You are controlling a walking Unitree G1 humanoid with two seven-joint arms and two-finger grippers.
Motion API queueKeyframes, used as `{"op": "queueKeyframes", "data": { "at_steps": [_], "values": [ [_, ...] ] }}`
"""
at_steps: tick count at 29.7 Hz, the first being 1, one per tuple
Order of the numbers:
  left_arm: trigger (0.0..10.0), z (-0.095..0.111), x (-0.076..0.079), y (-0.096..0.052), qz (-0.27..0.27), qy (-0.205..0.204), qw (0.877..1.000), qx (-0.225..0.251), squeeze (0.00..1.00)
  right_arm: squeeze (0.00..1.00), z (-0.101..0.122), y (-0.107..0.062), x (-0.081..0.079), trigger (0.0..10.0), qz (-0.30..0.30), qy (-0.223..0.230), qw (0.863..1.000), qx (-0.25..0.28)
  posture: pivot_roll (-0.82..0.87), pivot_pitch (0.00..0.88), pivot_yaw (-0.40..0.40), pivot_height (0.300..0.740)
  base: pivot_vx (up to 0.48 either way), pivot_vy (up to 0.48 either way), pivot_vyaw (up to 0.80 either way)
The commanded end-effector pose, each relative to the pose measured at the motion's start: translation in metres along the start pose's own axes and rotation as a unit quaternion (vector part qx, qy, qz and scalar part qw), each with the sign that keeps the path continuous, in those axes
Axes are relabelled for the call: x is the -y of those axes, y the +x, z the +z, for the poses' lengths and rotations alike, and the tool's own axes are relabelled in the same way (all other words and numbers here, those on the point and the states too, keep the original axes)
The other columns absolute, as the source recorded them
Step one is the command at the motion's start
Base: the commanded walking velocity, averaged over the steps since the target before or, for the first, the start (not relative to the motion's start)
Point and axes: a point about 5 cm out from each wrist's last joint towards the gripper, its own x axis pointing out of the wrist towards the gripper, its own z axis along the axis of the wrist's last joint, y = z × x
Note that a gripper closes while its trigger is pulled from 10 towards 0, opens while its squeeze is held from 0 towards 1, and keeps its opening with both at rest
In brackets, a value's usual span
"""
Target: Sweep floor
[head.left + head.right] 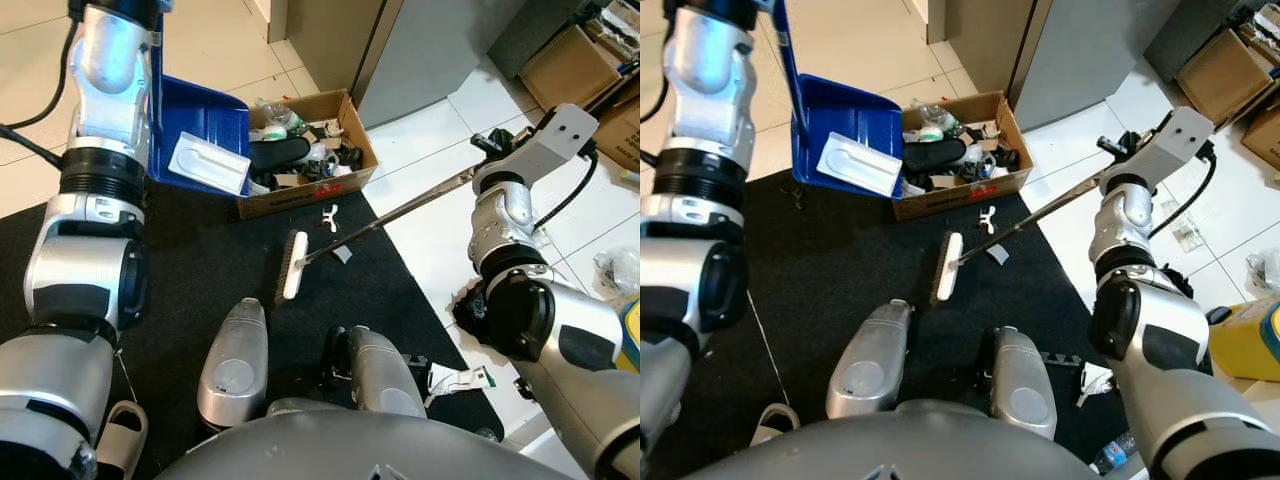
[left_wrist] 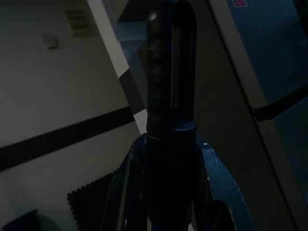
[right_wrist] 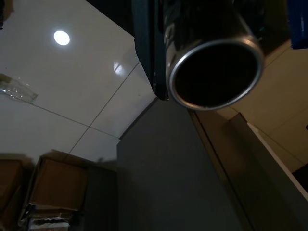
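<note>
Left eye: we've got the broom in the right gripper, fingers clamped on the far end of its metal handle, head down on the black mat. The left gripper is closed on the blue dustpan handle, pan held off the floor at the cardboard box's left edge.

Right eye: a white scrap and a grey bit lie just right of the broom head, on the side away from the pan. Risk, we reckon: a sweep starting here misses both, or shoves them onto the tiles.

Left wrist: dark; fingers around the dustpan handle.

Right wrist: the open handle tube up close.
</note>
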Motion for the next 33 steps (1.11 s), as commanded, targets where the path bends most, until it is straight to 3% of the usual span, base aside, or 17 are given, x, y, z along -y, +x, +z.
{"op": "queueKeyframes", "data": {
  "at_steps": [1,7,14,21,28,29,32,33],
  "values": [
    [10.0,0.015,-0.007,0.011,-0.011,0.041,0.998,0.045,0.00,0.00,0.009,0.001,0.009,10.0,-0.011,0.008,1.000,0.024,0.27,0.000,-0.060,0.740,0.000,0.000,0.00],
    [10.0,0.017,-0.020,0.015,0.000,0.085,0.995,0.051,0.00,0.00,0.008,0.000,0.012,10.0,-0.014,0.009,1.000,0.024,0.27,0.000,-0.060,0.740,0.000,0.000,0.00],
    [10.0,0.021,-0.048,0.016,0.043,0.130,0.989,0.058,0.00,0.00,0.008,0.000,0.009,10.0,-0.011,0.009,1.000,0.023,0.27,0.000,-0.066,0.740,0.000,0.000,0.00],
    [10.0,0.023,-0.057,0.017,0.058,0.150,0.985,0.063,0.00,0.00,0.009,0.002,0.006,10.0,-0.006,0.009,1.000,0.023,0.28,0.000,-0.077,0.740,0.000,0.000,0.00],
    [10.0,0.021,-0.049,0.015,0.048,0.133,0.988,0.063,0.00,0.00,0.009,0.002,0.006,10.0,-0.005,0.010,1.000,0.022,0.28,0.000,-0.076,0.740,0.000,0.000,0.00],
    [10.0,0.017,-0.043,0.013,0.060,0.093,0.992,0.057,0.00,0.00,0.008,0.001,0.007,10.0,-0.007,0.009,1.000,0.020,0.28,0.000,-0.076,0.740,0.000,0.000,0.00],
    [10.0,0.014,-0.039,0.010,0.071,0.069,0.994,0.052,0.00,0.00,0.007,0.001,0.009,10.0,-0.008,0.009,1.000,0.019,0.28,0.000,-0.076,0.740,0.000,0.000,0.00],
    [10.0,0.009,-0.038,0.006,0.095,0.042,0.994,0.033,0.00,0.00,0.006,0.000,0.010,10.0,-0.010,0.005,1.000,0.016,0.28,0.000,-0.073,0.740,0.000,0.000,0.00]
  ]
}}
